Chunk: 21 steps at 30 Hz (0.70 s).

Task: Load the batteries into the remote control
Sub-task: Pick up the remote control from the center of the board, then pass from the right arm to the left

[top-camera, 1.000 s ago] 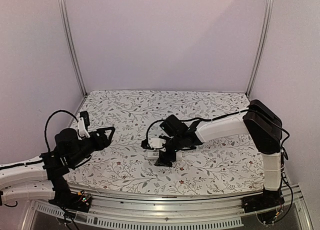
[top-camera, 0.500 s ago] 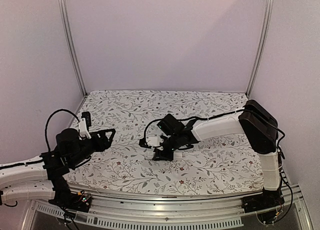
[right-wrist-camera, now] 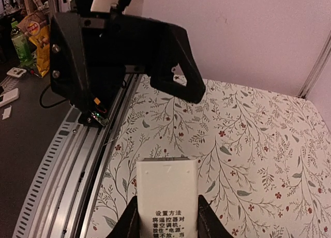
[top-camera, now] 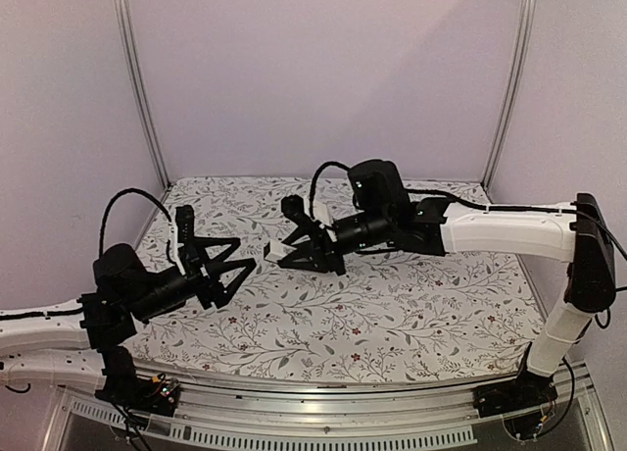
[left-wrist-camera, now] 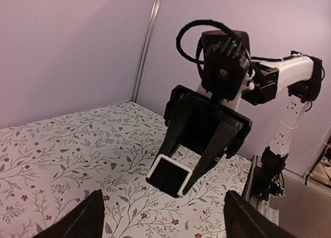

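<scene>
Lifting clear of the desk (top-camera: 411, 314) since a second ago, the right gripper (top-camera: 290, 251) is now reaching toward the left gripper (top-camera: 245, 254), whose fingers are standing wide open with nothing between them. The right fingers (right-wrist-camera: 130, 222) are clamping the remote control (right-wrist-camera: 166, 189), holding it in the air between the two arms. It is showing as a slim white bar with small printed characters and a dark, hollow-looking end. Its rear is running out of the right wrist view.
</scene>
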Each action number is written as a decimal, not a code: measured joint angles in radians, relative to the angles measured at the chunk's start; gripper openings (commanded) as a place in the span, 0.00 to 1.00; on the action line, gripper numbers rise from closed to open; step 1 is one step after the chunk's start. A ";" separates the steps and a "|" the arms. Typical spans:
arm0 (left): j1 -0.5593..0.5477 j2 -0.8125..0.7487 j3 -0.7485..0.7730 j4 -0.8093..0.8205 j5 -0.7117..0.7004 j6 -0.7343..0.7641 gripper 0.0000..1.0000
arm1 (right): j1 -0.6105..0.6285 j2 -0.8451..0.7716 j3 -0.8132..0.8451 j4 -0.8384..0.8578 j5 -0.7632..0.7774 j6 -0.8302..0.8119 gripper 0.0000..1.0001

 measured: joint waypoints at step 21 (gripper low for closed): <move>-0.107 0.241 0.273 0.199 0.197 0.386 0.47 | 0.007 -0.205 -0.105 0.336 -0.188 0.123 0.14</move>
